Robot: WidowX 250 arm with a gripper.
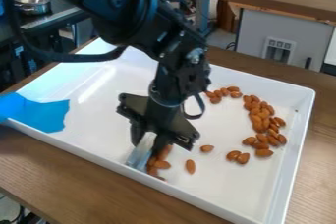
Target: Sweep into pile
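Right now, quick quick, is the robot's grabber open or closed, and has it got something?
Gripper: closed on a flat silvery tool, down beside some almonds.

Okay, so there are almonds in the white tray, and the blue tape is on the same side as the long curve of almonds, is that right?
Not quite. There are almonds in the white tray, but the camera view shows the blue tape at its left, across the tray from the long curve.
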